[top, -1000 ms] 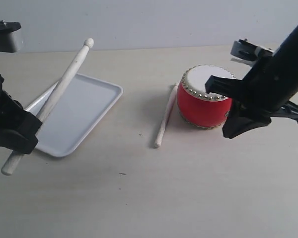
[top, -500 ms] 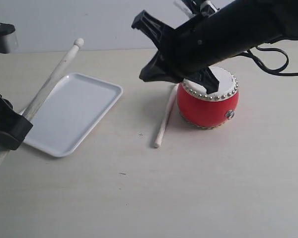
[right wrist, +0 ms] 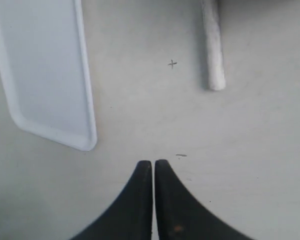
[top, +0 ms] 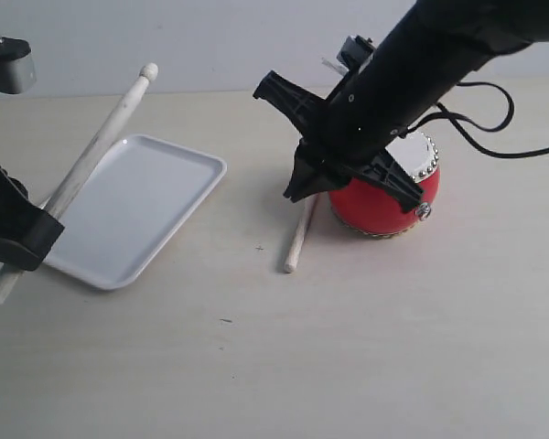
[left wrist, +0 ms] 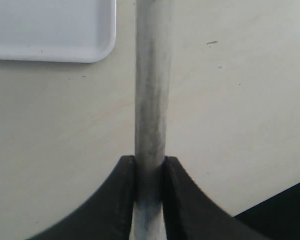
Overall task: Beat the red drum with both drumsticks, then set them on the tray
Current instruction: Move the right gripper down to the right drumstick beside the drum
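Currently my right gripper (right wrist: 153, 167) has its jaws pressed together on nothing. The second drumstick (top: 299, 234) lies flat on the table (top: 348, 347), just beside the red drum (top: 371, 210) on the side facing the tray (top: 137, 215). Its long axis runs from the drum's flank toward the camera, and it lies ahead of the closed jaws, apart from them. My right arm is nearer. My left gripper (left wrist: 150, 167) is clamped on the first drumstick (top: 91, 169), slanted upward near the tray. The drum crowds the stick's far end; the near end looks freer.
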Tool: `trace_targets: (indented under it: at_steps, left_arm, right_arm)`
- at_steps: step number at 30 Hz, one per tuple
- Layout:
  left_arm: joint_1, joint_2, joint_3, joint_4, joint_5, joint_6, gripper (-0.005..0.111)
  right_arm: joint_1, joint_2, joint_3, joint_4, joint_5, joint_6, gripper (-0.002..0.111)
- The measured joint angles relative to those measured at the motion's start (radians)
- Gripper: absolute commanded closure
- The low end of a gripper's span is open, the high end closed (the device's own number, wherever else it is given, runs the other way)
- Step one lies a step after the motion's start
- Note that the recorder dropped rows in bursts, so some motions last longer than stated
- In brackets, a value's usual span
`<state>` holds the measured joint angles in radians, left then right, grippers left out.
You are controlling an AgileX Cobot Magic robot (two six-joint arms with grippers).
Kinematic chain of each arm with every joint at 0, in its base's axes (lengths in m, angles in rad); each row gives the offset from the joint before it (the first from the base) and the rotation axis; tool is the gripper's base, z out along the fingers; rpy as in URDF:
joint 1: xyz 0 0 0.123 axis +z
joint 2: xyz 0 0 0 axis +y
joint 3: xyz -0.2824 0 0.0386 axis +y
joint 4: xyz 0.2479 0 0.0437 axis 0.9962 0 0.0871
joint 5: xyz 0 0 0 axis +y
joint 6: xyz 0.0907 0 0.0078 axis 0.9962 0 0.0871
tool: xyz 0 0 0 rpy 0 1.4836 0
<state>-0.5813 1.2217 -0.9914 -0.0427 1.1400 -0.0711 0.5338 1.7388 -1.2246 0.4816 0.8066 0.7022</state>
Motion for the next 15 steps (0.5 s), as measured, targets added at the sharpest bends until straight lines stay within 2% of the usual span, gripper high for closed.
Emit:
trace_targets:
  at_steps: [8,15]
  left_arm:
    - [0.000,0.000,0.000,0.002,-0.004,0.007,0.107]
    - [0.000,0.000,0.000,0.002,-0.006,0.011,0.107]
  right_arm:
    - [0.007,0.095,-0.206,-0.172,0.213,0.060,0.106]
    - [0.091,0.186,-0.260,-0.297,0.291,0.101,0.105]
